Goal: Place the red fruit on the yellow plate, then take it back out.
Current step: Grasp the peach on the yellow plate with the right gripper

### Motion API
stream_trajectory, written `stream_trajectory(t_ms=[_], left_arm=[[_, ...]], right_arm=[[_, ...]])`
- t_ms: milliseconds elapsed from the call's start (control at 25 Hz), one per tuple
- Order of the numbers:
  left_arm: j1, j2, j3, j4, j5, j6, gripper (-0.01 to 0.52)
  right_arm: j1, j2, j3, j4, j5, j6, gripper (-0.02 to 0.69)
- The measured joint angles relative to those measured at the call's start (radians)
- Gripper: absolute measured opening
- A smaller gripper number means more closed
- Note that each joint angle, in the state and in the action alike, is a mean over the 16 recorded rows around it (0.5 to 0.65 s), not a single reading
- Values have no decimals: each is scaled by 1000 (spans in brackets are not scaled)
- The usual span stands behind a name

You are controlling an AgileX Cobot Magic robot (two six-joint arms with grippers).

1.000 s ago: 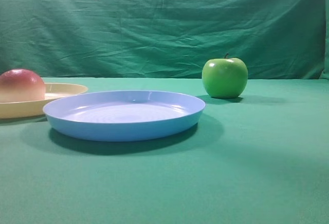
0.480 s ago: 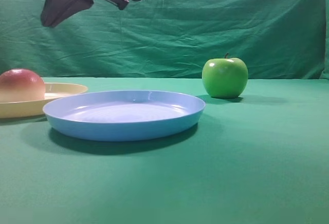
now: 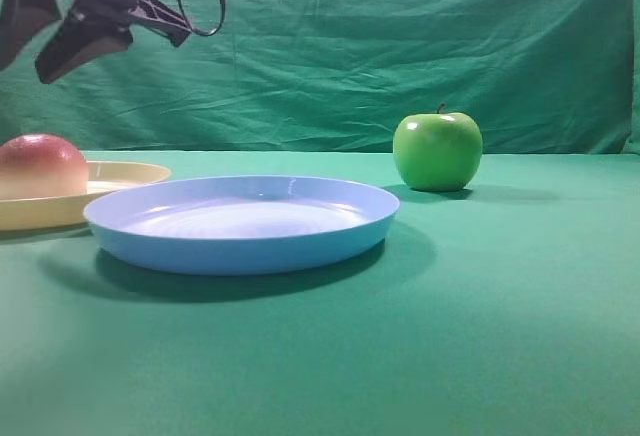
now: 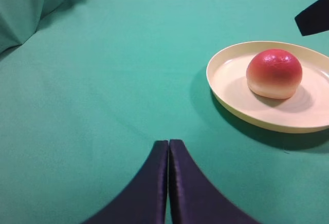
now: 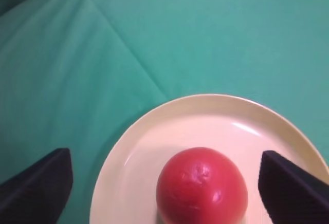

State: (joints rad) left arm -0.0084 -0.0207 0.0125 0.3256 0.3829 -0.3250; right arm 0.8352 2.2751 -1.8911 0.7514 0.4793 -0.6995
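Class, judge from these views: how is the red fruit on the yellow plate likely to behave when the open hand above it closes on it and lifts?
The red fruit looks round and smooth, so it may slip or roll if pinched off-centre. It seems to sit flat on the yellow plate, so it probably stays put until touched. The right hand straddles it unevenly, which may not help.

the yellow plate (image 3: pixel 120 172) runs off the exterior view's left edge, and the red fruit (image 5: pixel 201 187) seems cropped below.

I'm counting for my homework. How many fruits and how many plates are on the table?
Fruits: 2, red fruit and green apple
Plates: 2, yellow plate and blue plate
Total: 4
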Motion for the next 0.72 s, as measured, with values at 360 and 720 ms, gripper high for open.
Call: stream_trajectory(t_ms=[360, 720], left_arm=[[0, 0, 0, 0, 0, 0, 0], [0, 0, 0, 0, 0, 0, 0]], right_arm=[[9, 76, -32, 21, -67, -59, 669], [11, 145, -56, 38, -93, -119, 669]])
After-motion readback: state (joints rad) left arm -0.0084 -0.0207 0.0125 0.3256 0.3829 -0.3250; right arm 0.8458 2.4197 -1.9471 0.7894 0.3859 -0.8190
